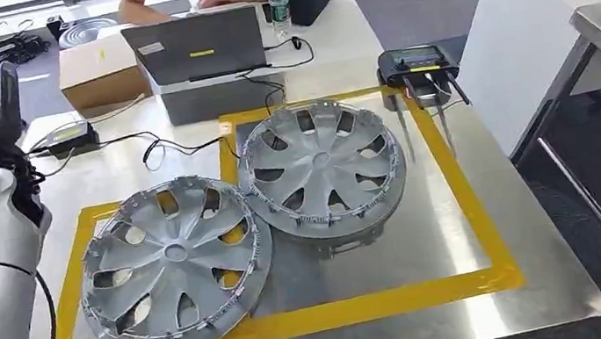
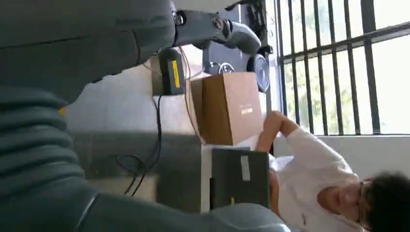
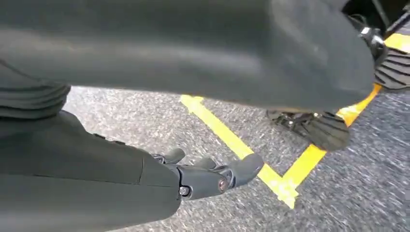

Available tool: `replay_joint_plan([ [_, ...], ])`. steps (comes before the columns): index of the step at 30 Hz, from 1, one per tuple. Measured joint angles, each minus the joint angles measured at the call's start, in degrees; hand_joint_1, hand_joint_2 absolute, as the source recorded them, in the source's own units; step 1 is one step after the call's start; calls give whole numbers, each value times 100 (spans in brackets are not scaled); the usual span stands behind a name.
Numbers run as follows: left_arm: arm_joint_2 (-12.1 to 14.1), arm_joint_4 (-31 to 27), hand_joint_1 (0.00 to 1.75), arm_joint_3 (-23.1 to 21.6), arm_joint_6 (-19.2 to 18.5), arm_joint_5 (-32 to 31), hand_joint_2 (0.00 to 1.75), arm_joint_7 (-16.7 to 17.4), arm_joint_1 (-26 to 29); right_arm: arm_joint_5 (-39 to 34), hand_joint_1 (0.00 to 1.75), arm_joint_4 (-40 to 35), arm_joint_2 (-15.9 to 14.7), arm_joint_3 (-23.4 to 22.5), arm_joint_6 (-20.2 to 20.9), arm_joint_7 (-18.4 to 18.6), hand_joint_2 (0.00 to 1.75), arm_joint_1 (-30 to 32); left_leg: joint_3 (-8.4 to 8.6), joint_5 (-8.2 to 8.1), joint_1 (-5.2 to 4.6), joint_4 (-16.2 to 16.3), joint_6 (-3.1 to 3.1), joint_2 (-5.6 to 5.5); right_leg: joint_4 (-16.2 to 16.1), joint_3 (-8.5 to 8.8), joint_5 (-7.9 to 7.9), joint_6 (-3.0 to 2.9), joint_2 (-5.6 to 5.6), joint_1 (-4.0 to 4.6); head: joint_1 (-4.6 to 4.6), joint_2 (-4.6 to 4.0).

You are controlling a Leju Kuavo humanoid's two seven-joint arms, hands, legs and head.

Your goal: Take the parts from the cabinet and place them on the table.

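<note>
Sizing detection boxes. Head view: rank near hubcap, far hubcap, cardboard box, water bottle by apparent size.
1. near hubcap and far hubcap: look alike; the near one reads slightly bigger, perhaps only from closeness to the camera.
2. cardboard box.
3. water bottle.

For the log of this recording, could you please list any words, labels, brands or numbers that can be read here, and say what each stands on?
No text can be read.
White sticker on the grey laptop lid: too small.
Yellow strip on the laptop lid: blurred.
Pale print on the brown cardboard box: blurred.
Label on the clear plastic water bottle: too small.
Screen of the black handheld controller: unreadable.
Yellow label on the black power adapter: blurred.
</note>
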Motion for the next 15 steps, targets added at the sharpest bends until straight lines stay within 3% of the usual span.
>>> replay_joint_plan([
  [1, 7, 0, 0, -2, -2, 0, 0, 2, 2, 0, 0, 0, 0, -2, 0, 0, 0, -27, -46, -146, 9, 94, -1, 10, -15, -12, 33, -41, -31, 1, 0, 0],
  [2, 11, 0, 0, -4, -13, -2, 0, 4, -2, -2, 0, 0, 0, -2, 0, -2, 0, -40, -128, -416, 4, 351, 0, 14, -22, -45, 70, -94, -33, 8, -4, 0],
  [4, 11, 0, 0, -15, -26, -2, 0, 7, -4, -4, 0, 0, -11, -2, 0, 0, 0, -46, -413, -977, -6, 1245, -22, 12, -21, -132, 140, -130, -46, 40, -2, 0],
  [5, 11, 4, 0, -22, -31, -2, 0, 7, 10, -9, 0, 0, -11, -2, 0, 0, 0, -46, -505, -1137, -9, 1608, -20, 13, -18, -182, 176, -143, -54, 63, -2, 0],
  [6, 11, 4, 0, -24, -33, -2, 0, 11, 26, -13, 0, 0, -11, -2, 0, 0, 0, -46, -481, -1158, -15, 1720, -12, 12, -14, -229, 211, -145, -56, 80, -2, 0],
  [7, 9, 7, 0, -26, -39, -2, 0, 11, 36, -17, 0, 0, -11, -2, 0, 0, 0, -46, -319, -1066, -25, 1575, 13, 12, -12, -275, 249, -141, -56, 93, -4, 0],
  [9, 2, 0, 0, -31, -50, -4, 0, 9, 23, -22, 0, 0, -9, -2, 0, 0, 0, -51, 336, -757, -52, 665, 87, 14, -7, -344, 312, -122, -57, 108, -2, 0],
  [10, 2, -6, 0, -31, -50, -4, 0, 9, 6, -26, 0, 0, -9, -2, 0, -2, 0, -55, 652, -736, -73, 214, 136, 18, 3, -349, 334, -105, -58, 108, -2, 0],
  [11, -13, -20, 0, -33, -50, -6, 0, 4, -3, -37, 0, 0, -11, -2, -2, -2, 0, -56, 739, -757, -118, 129, 149, 25, -11, -369, 374, -60, -58, 122, 2, 0],
  [12, -20, -18, 0, -35, -50, -7, 0, 7, -11, -39, 0, 0, -13, -2, -2, -2, 0, -62, 699, -684, -132, 126, 169, 18, -15, -365, 393, -31, -61, 115, 4, 0],
  [13, -18, -15, 0, -35, -52, -9, 0, 4, -29, -48, 0, 0, -13, -2, -2, -4, 0, -69, 679, -711, -140, 81, 201, 13, -10, -370, 426, 5, -61, 107, 2, 0],
  [15, -33, -15, 0, -35, -52, -13, 0, 9, -31, -50, 0, 0, -13, -2, 0, -4, 0, -64, 652, -625, -122, 33, 301, 13, -72, -380, 507, 100, -56, 125, 7, 0],
])
